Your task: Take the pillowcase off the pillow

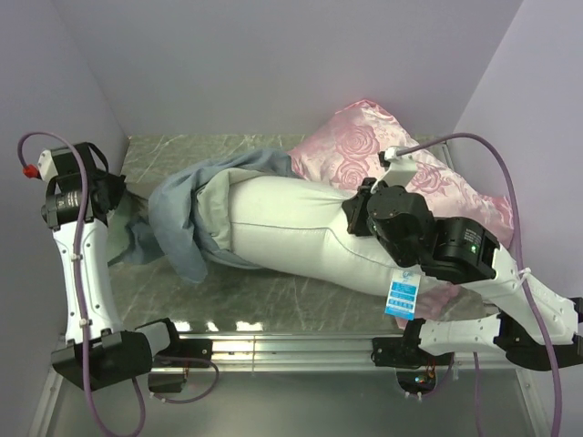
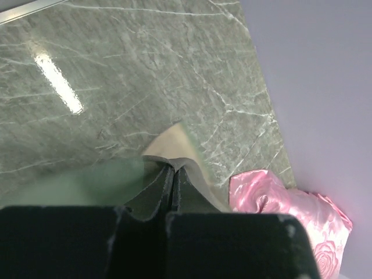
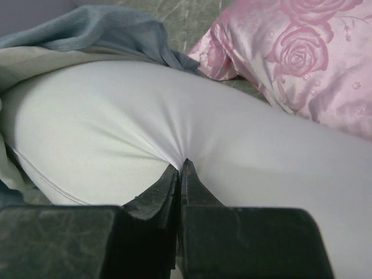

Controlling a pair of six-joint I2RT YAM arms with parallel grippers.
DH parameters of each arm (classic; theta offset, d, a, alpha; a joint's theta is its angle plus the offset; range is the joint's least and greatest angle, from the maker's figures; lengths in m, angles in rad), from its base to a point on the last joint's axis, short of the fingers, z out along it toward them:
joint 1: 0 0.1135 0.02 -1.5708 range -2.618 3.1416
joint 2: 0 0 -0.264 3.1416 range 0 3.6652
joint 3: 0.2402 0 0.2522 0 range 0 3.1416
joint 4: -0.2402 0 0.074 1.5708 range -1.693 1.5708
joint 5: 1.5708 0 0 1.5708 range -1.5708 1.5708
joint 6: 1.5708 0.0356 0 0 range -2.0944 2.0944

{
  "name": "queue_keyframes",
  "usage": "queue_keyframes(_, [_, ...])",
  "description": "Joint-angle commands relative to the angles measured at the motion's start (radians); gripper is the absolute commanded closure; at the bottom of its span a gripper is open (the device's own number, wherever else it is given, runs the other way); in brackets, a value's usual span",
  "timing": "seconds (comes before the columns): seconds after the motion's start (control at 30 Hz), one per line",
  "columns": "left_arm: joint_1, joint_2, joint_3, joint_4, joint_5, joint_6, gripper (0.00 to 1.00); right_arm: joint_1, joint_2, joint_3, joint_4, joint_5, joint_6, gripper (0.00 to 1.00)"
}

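- At the tips of the left gripper (image 2: 174, 170), a beige fold of the pillowcase (image 2: 173, 144) is pinched. The two fingers are clamped together on the cloth, which pokes out just past them above the table (image 2: 145, 70).
- Away from those fingers, the rest of the pillowcase bunches around one end of the pillow (image 1: 291, 228). Its grey-blue side faces out and a paler lining shows at its mouth, while most of the pillow lies bare.
- Between the fingers of the right gripper (image 3: 181, 167) sits a small pucker of the pillow's white fabric. The tips are closed on it and creases run in toward them.
- Behind that gripper, near its wrist, a blue tag (image 1: 402, 296) hangs at the pillow's corner.
- Beyond the right fingertips lies a pink pillow (image 3: 308, 64) with a rose pattern, shiny and resting against the white one.
- Under it all is the green marbled tabletop, and around it stand plain lilac walls (image 1: 273, 64).
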State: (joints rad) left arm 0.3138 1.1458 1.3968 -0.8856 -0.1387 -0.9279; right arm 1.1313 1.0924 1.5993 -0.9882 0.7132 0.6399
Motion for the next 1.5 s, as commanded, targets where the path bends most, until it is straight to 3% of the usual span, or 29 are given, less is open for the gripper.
queue_keyframes(0.0, [0.082, 0.028, 0.008, 0.151, -0.144, 0.057, 1.0, -0.056, -0.117, 0.083, 0.028, 0.219, -0.046, 1.0])
queue_keyframes(0.37, [0.157, 0.086, -0.094, 0.203, -0.105, 0.02, 1.0, -0.087, -0.186, 0.091, 0.077, 0.265, -0.085, 1.0])
queue_keyframes(0.93, [0.163, 0.138, -0.183, 0.264, -0.065, -0.035, 1.0, -0.093, -0.319, 0.151, 0.1, 0.321, -0.121, 1.0])
queue_keyframes(1.17, [0.163, 0.123, -0.142, 0.255, -0.059, -0.017, 1.0, -0.093, -0.319, 0.123, 0.144, 0.276, -0.129, 1.0])
queue_keyframes(1.47, [0.163, 0.055, -0.032, 0.232, -0.042, 0.034, 1.0, -0.091, -0.233, 0.034, 0.221, 0.092, -0.095, 1.0])
